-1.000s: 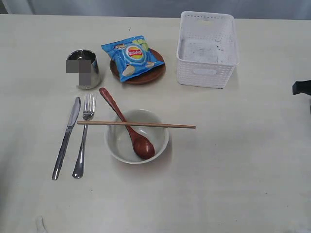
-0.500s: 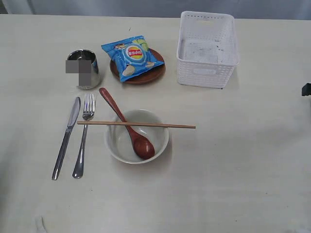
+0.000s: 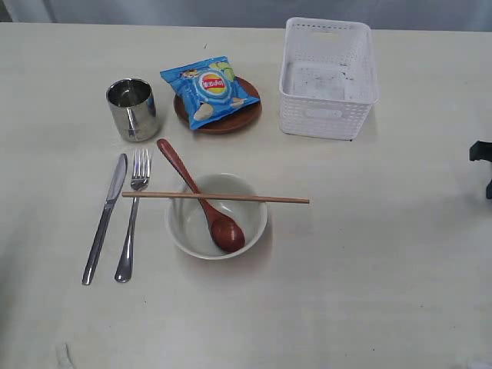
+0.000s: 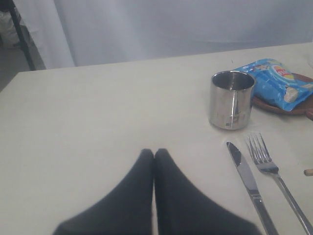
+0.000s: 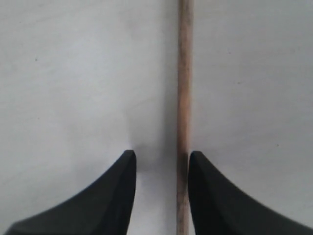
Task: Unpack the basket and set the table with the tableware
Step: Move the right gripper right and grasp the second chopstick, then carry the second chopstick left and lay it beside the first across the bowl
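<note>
My right gripper [image 5: 161, 152], fingers apart, straddles the thin brown wooden chopstick [image 5: 184, 88]; its long axis runs between them, just beside one finger. My left gripper [image 4: 154, 152] has its fingers together.

**Inspector:** Basket and table?

**Assistant:** White grid-sided basket [image 3: 328, 115], upright at the far right of the cream table [image 3: 369, 292]. Dark scuffs show on its floor.

**Inspector:** Tableware?

**Assistant:** Steel cup [image 3: 132, 110] upright at the far left, mouth up. Dark brown plate [image 3: 227, 126] between cup and basket, only its near rim showing. Knife [image 3: 104, 217] and fork [image 3: 132, 214] lie side by side, close but apart, tips toward the cup. Off-white bowl [image 3: 184, 231] upright just right of the fork. The reddish-brown spoon [image 3: 201, 198] has its head in the bowl and its handle over the far-left rim.

**Inspector:** Chopsticks?

**Assistant:** A chopstick [image 3: 254, 199] lies across the bowl's rim, over the spoon handle. The right wrist view shows a wooden stick [image 5: 184, 98] flat on the table. It is not the same one.
</note>
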Tool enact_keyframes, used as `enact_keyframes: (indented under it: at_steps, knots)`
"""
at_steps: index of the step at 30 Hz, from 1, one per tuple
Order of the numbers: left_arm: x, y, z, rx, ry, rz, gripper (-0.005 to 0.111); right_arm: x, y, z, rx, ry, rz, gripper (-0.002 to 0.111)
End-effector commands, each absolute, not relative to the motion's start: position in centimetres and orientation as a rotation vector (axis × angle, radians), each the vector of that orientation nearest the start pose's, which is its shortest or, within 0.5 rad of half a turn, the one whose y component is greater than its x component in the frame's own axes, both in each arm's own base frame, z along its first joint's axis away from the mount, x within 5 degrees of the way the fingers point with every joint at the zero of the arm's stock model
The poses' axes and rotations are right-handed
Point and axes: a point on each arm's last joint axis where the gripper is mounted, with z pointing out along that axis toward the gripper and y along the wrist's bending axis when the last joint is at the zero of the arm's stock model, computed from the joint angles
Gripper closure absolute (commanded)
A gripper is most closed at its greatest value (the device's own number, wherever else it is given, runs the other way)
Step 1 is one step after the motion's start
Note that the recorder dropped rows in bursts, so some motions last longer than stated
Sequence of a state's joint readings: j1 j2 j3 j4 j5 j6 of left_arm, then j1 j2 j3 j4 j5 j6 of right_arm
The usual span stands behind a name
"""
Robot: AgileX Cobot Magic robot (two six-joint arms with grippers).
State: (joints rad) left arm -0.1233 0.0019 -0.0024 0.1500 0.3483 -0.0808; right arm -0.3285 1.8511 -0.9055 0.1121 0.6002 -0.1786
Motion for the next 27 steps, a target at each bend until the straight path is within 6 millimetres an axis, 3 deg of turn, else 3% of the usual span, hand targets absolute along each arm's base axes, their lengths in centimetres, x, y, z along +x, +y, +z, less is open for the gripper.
enact_keyframes:
  at_steps: [1, 6, 11, 15, 18, 21, 27]
  knots:
    - [5.4, -0.2, 18.2, 0.136, 1.822, -0.001, 0.107, 29.1, -9.6, 10.9, 0.348, 3.033, 0.059, 0.073]
    - [5.4, -0.2, 18.2, 0.136, 1.822, -0.001, 0.107, 29.0, -9.6, 9.7, 0.348, 3.069, 0.068, 0.077]
    - [5.4, -0.2, 18.2, 0.136, 1.822, -0.001, 0.107, 28.9, -9.7, 9.4, 0.310, 3.092, 0.046, 0.108]
    - [5.4, -0.2, 18.2, 0.136, 1.822, -0.001, 0.107, 29.7, -9.4, 10.1, 0.346, 3.057, 0.072, 0.109]
    - [5.4, -0.2, 18.2, 0.136, 1.822, -0.001, 0.107, 31.3, -8.2, 12.3, 0.315, 2.993, 0.124, 0.109]
    - [5.4, -0.2, 18.2, 0.136, 1.822, -0.001, 0.107, 33.1, -6.0, 15.7, 0.192, 2.909, 0.156, 0.109]
    - [5.4, -0.2, 18.2, 0.136, 1.822, -0.001, 0.107, 35.0, 2.1, 23.7, -0.240, 2.714, 0.243, 0.109]
